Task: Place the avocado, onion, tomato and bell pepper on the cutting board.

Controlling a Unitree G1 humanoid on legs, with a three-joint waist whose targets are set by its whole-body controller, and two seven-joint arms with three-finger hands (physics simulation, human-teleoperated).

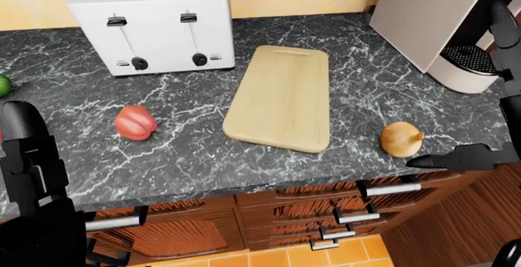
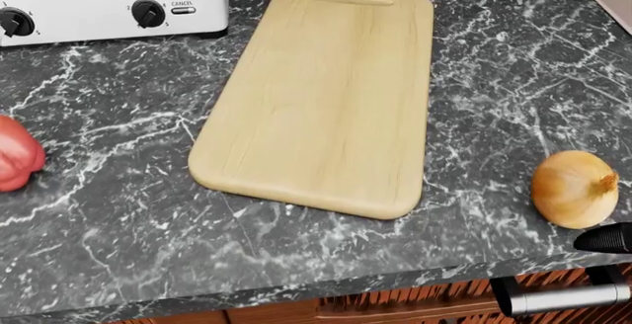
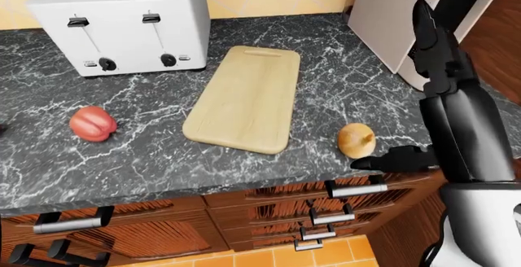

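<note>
So far nothing's on the board point(image 1: 281, 99); it lies bare, mid-counter. Onion point(image 1: 400, 139) sits to its right near the counter edge, red pepper point(image 1: 134, 122) to its left, a green bit point(image 1: 3, 85) at far left, maybe avocado. Tomato likely the red sliver beside the left hand. Right hand point(image 3: 389, 159) is just below the onion, not touching; finger spread can't tell. All 4 left.

Cutting board point(image 1: 281, 98) lies mid-counter point(image 1: 179, 157), nothing on it. Toaster point(image 1: 154, 23) far-left of the board. Bell pepper point(image 1: 134, 122) left of the board, well apart. Onion point(image 1: 401, 139) right of the board's near end, close to the counter edge. Coffee machine point(image 1: 456, 29) far right.
</note>
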